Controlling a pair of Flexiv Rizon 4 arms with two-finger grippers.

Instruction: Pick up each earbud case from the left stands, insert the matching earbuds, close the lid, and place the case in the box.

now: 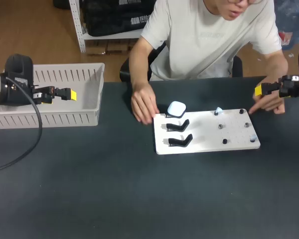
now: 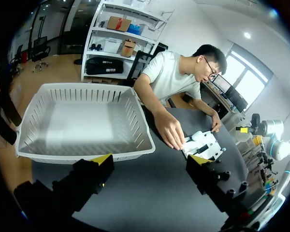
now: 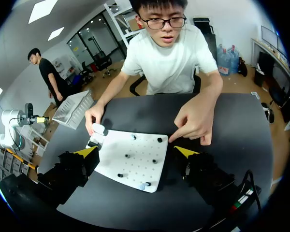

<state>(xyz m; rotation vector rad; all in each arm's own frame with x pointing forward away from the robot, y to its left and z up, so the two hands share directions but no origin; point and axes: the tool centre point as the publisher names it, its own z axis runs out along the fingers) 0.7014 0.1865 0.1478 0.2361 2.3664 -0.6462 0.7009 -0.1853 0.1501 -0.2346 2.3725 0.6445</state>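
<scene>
Head view: dark table, white board (image 1: 204, 142) right of the middle, earbud case (image 1: 177, 109) at its back-left corner, a person's hand (image 1: 143, 107) just beside it. Box (image 1: 65, 99) at the table's back-left. Left gripper (image 1: 70, 94) and right gripper (image 1: 259, 90) gape wide, holding nothing.

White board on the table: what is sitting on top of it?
A white case sits on the rearmost of three black stands; small pegs dot the other half. A person's hand rests at the board corner, hiding whatever lies beneath it.
</scene>
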